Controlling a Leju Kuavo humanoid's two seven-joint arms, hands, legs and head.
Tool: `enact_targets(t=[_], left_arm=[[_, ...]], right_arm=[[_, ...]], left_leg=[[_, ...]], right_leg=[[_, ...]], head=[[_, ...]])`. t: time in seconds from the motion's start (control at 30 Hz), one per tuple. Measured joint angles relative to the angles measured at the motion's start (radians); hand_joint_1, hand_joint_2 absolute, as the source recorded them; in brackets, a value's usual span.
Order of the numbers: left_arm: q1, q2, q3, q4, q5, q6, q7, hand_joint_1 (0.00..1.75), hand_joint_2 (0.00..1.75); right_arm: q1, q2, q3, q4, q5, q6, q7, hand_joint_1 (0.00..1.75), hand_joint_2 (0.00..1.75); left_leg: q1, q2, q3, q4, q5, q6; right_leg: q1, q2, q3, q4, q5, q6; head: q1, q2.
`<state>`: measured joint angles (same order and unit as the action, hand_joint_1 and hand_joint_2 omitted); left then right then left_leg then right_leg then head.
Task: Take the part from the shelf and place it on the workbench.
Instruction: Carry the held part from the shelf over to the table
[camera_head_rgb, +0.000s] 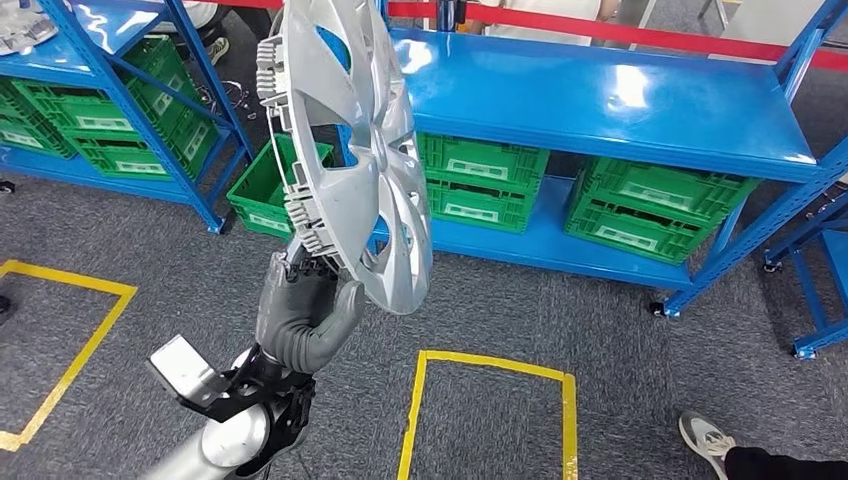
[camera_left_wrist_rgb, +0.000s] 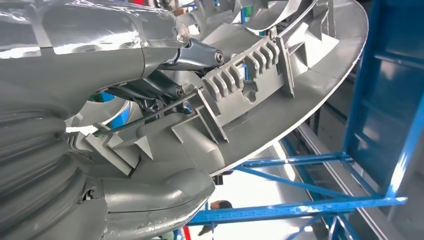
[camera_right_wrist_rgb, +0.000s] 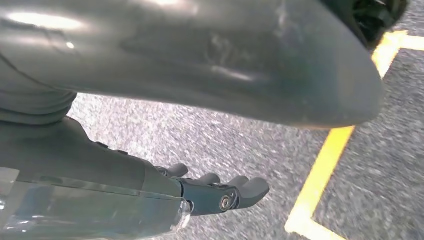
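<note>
Left hand (camera_head_rgb: 300, 315), lower left of centre in the head view, grips the rim of the hubcap (camera_head_rgb: 350, 140), held on edge before the shelf (camera_head_rgb: 610, 100). Right hand (camera_right_wrist_rgb: 220, 192) hangs over carpet, fingers apart, holding nothing.

The left arm (camera_head_rgb: 215, 440) reaches up from below, its left hand (camera_head_rgb: 303, 318) gripping the hubcap (camera_head_rgb: 350, 140) by the lower rim (thumb on the face side). The right hand (camera_right_wrist_rgb: 220, 192) hangs with fingers (camera_right_wrist_rgb: 250, 186) loosely extended, holding nothing.

blue shelf (camera_head_rgb: 600, 100) | top bare | lower lvl: green crates (camera_head_rgb: 655, 205) | grey carpet floor (camera_head_rgb: 560, 310) w/ yellow tape (camera_head_rgb: 490, 362)
</note>
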<state>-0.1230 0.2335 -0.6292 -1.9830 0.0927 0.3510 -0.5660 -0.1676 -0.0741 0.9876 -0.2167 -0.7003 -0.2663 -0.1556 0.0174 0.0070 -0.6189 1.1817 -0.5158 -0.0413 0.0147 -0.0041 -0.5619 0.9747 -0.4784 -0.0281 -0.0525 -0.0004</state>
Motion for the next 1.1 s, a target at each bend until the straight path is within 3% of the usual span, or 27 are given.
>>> enact_targets(t=[0.07, 0.1, 0.2, 0.27, 0.33, 0.37, 0.4, 0.43, 0.53, 0.6, 0.67, 0.73, 0.83, 0.9, 0.93, 0.97, 1.03, 1.1], left_arm=[[0.000, 0.000, 0.003, -0.002, 0.000, 0.001, -0.001, 1.75, 1.75], [0.000, 0.000, 0.005, -0.004, 0.000, 0.002, -0.001, 1.75, 1.75], [0.002, 0.000, 0.006, -0.007, -0.001, 0.007, -0.002, 1.75, 1.75], [0.002, 0.000, 0.008, -0.008, -0.001, 0.010, -0.002, 1.75, 1.75], [0.004, 0.000, 0.011, -0.009, -0.001, 0.014, -0.002, 1.75, 1.75], [0.005, 0.000, 0.012, -0.010, -0.001, 0.015, -0.002, 1.75, 1.75], [0.008, 0.000, 0.013, -0.011, -0.001, 0.017, -0.002, 1.75, 1.75], [0.010, 0.000, 0.014, -0.011, -0.001, 0.018, -0.002, 1.75, 1.75], [0.012, 0.000, 0.016, -0.014, -0.003, 0.019, -0.001, 1.75, 1.75], [0.013, 0.000, 0.018, -0.017, -0.006, 0.020, -0.001, 1.75, 1.75], [0.014, 0.000, 0.021, -0.019, -0.009, 0.023, -0.001, 1.75, 1.75], [0.016, 0.000, 0.024, -0.021, -0.009, 0.025, 0.000, 1.75, 1.75], [0.018, 0.000, 0.027, -0.023, -0.011, 0.026, 0.000, 1.75, 1.75], [0.023, 0.001, 0.028, -0.022, -0.011, 0.027, 0.002, 1.75, 1.75], [0.025, 0.001, 0.028, -0.022, -0.011, 0.027, 0.003, 1.75, 1.75], [0.026, 0.001, 0.029, -0.022, -0.011, 0.028, 0.004, 1.75, 1.75], [0.026, 0.001, 0.029, -0.022, -0.012, 0.031, 0.006, 1.75, 1.75], [0.026, 0.001, 0.029, -0.024, -0.012, 0.032, 0.007, 1.75, 1.75]], right_arm=[[0.001, 0.000, 0.000, 0.000, 0.000, 0.000, 0.000, 0.00, 0.00], [0.001, 0.000, 0.000, 0.000, 0.000, 0.000, 0.000, 0.00, 0.00], [0.003, -0.004, 0.000, 0.000, 0.000, -0.001, -0.001, 0.00, 0.00], [0.003, -0.007, 0.000, 0.000, 0.001, -0.001, -0.002, 0.00, 0.00], [0.003, -0.006, 0.000, -0.001, 0.002, 0.000, -0.003, 0.00, 0.00], [0.004, -0.006, 0.000, -0.001, 0.002, 0.000, -0.003, 0.00, 0.00], [0.005, -0.006, 0.000, -0.001, 0.002, 0.000, -0.003, 0.00, 0.00], [0.005, -0.006, 0.000, -0.001, 0.002, 0.000, -0.003, 0.00, 0.00], [0.006, -0.008, 0.000, -0.001, 0.005, 0.000, -0.004, 0.00, 0.00], [0.005, -0.010, 0.000, -0.001, 0.007, -0.001, -0.007, 0.00, 0.00], [0.004, -0.010, 0.000, -0.001, 0.007, -0.001, -0.009, 0.00, 0.00], [0.004, -0.009, 0.000, -0.001, 0.008, -0.001, -0.010, 0.00, 0.00], [0.007, -0.009, 0.000, -0.001, 0.007, -0.001, -0.010, 0.00, 0.00], [0.008, -0.009, 0.000, -0.001, 0.007, -0.001, -0.010, 0.00, 0.00], [0.008, -0.009, 0.000, -0.001, 0.007, -0.001, -0.010, 0.00, 0.00], [0.008, -0.008, 0.000, -0.002, 0.007, -0.001, -0.011, 0.00, 0.00], [0.008, -0.007, 0.000, -0.002, 0.007, 0.000, -0.011, 0.00, 0.00], [0.008, -0.007, 0.000, -0.002, 0.007, 0.000, -0.012, 0.00, 0.00]], left_leg=[[-0.003, 0.010, 0.077, -0.112, -0.010, 0.008], [-0.004, 0.012, 0.093, -0.142, -0.024, 0.014], [-0.001, 0.004, 0.088, -0.160, -0.027, 0.040], [0.004, -0.001, 0.079, -0.163, -0.016, 0.053], [0.004, -0.006, 0.069, -0.162, -0.007, 0.058], [0.003, -0.009, 0.065, -0.161, -0.004, 0.057], [0.003, -0.012, 0.061, -0.161, 0.000, 0.056], [0.003, -0.015, 0.059, -0.161, 0.003, 0.055], [0.001, -0.024, 0.057, -0.161, 0.008, 0.047], [0.001, -0.028, 0.050, -0.161, 0.014, 0.037], [0.001, -0.030, 0.043, -0.162, 0.020, 0.024], [0.000, -0.023, 0.032, -0.143, 0.001, 0.016], [0.001, -0.010, -0.037, 0.009, -0.091, 0.011], [0.001, -0.009, -0.074, 0.096, -0.117, 0.007], [0.001, -0.007, -0.069, 0.092, -0.103, 0.007], [0.001, -0.003, -0.046, 0.051, -0.074, 0.008], [-0.002, 0.016, 0.021, -0.073, -0.019, 0.013], [-0.006, 0.030, 0.053, -0.140, -0.005, 0.022]], right_leg=[[0.003, -0.001, -0.020, 0.024, 0.001, 0.007], [0.004, -0.002, -0.028, 0.033, 0.002, 0.012], [0.005, -0.005, -0.044, 0.050, -0.001, 0.030], [-0.001, -0.002, -0.069, 0.115, -0.050, 0.046], [-0.010, -0.001, -0.113, 0.239, -0.122, 0.060], [-0.013, -0.001, -0.128, 0.290, -0.143, 0.064], [-0.015, -0.001, -0.130, 0.312, -0.146, 0.065], [-0.016, 0.000, -0.115, 0.296, -0.131, 0.064], [-0.014, 0.014, -0.011, 0.107, -0.046, 0.047], [-0.011, 0.022, 0.023, 0.035, -0.032, 0.034], [-0.010, 0.019, 0.024, 0.023, -0.033, 0.025], [-0.013, 0.011, 0.025, 0.008, -0.024, 0.015], [-0.011, -0.001, 0.021, 0.001, -0.014, 0.005], [-0.008, -0.007, 0.015, 0.006, -0.013, 0.004], [-0.006, -0.009, 0.012, 0.010, -0.013, 0.004], [-0.006, -0.010, 0.010, 0.014, -0.015, 0.005], [-0.003, -0.012, 0.006, 0.028, -0.020, 0.010], [0.002, -0.017, 0.000, 0.038, -0.024, 0.019]], head=[[0.000, 0.000], [0.000, 0.000], [0.000, 0.000], [0.003, 0.000], [0.005, 0.000], [0.005, 0.000], [0.005, 0.000], [0.005, 0.000], [0.005, 0.000], [0.005, 0.000], [0.004, 0.000], [0.002, 0.000], [-0.001, 0.000], [0.000, 0.000], [-0.001, 0.000], [-0.001, 0.000], [-0.001, 0.000], [0.000, 0.000]])
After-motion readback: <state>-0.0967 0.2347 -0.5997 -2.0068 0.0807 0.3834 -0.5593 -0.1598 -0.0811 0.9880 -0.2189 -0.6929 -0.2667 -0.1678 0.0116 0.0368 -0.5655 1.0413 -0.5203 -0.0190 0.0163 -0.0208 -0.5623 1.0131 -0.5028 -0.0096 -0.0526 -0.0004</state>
